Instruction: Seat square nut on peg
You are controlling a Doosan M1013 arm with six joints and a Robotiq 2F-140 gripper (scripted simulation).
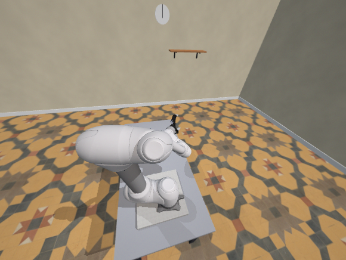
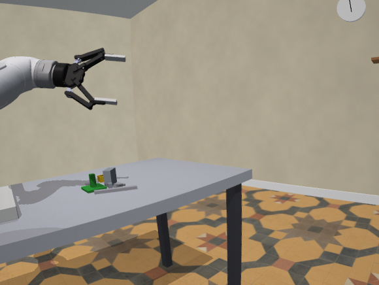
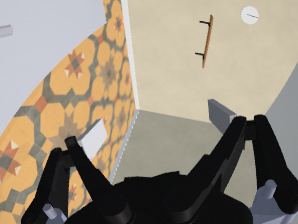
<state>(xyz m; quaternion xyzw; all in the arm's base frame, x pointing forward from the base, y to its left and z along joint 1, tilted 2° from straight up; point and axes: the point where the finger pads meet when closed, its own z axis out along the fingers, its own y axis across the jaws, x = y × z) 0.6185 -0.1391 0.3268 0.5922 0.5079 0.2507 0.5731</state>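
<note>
In the exterior view, my gripper (image 2: 119, 80) is open and empty. It hangs high in the air, pointing sideways, well above and a little left of the parts on the grey table (image 2: 131, 193). There, a grey square peg (image 2: 110, 176) stands upright beside a green peg on a green base (image 2: 93, 184). A small yellow piece (image 2: 100, 178) sits between them. A flat grey piece with a long handle (image 2: 115, 189) lies just in front of the pegs; I cannot tell its shape clearly. In the top view, the arm hides the parts and only the gripper (image 1: 173, 120) shows. The wrist view shows my open fingers against wall and floor.
The arm's base stands on a light plate on the table. The table's far edge and corner (image 2: 248, 171) lie to the right of the parts. A wall shelf (image 1: 187, 51) and a clock (image 1: 162, 14) are on the far wall.
</note>
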